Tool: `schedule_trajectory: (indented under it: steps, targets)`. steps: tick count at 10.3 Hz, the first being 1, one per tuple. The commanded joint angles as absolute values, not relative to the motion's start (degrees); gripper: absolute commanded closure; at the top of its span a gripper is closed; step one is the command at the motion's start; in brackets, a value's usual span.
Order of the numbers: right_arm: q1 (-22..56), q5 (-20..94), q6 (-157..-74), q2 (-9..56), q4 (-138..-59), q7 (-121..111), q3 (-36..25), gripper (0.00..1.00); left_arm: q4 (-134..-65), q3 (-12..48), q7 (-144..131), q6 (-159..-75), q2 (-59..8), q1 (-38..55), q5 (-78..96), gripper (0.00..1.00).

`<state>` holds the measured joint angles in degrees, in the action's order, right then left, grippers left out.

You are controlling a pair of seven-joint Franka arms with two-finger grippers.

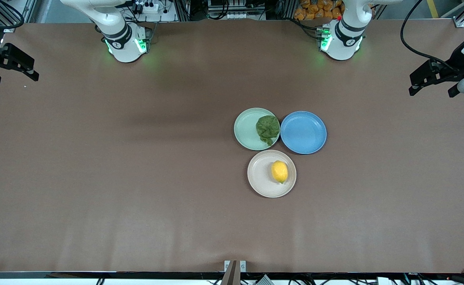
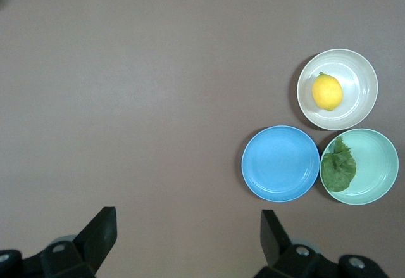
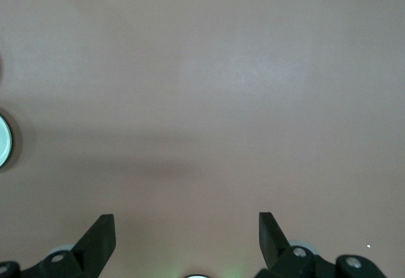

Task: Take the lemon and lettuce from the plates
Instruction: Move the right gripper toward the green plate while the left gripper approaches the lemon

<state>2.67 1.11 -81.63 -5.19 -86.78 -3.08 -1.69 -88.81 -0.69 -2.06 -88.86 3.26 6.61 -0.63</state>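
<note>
The yellow lemon [image 1: 279, 171] [image 2: 327, 92] lies on the beige plate [image 1: 260, 174] [image 2: 357, 75], the plate nearest the front camera. The dark green lettuce [image 1: 267, 128] [image 2: 338, 169] lies on the mint plate [image 1: 245, 128] [image 2: 376, 167], on the side next to the blue plate. My left gripper [image 1: 431, 92] [image 2: 188, 218] hangs open and empty high over the left arm's end of the table. My right gripper [image 1: 14, 78] [image 3: 186, 218] is open and empty over the right arm's end. Both are well away from the plates.
An empty blue plate [image 1: 303, 132] [image 2: 280, 163] touches the mint plate on the side toward the left arm's end. The three plates form a tight cluster on the brown table [image 1: 137, 178]. The arm bases [image 1: 125, 43] [image 1: 340, 39] stand along the table's edge farthest from the camera.
</note>
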Motion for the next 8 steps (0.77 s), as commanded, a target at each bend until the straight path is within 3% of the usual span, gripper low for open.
schedule_trajectory:
  steps: [1, 6, 8]
  targets:
    - [4.8, 2.2, -84.6, -3.5, -87.5, -1.3, -0.9, 0.00, -87.9, -0.6, -0.6, -87.6, 3.3, 6.4, 0.6, 0.00]
    - [7.1, 1.6, -85.7, -1.8, -87.6, 3.1, -1.1, 0.00, -87.9, -0.7, -1.1, -87.6, 2.4, 7.0, 0.6, 0.00]
    - [6.2, 1.5, -85.0, -2.9, -87.4, 1.9, -3.0, 0.00, -87.8, -0.6, -2.8, -88.3, -1.8, 7.4, 2.0, 0.00]
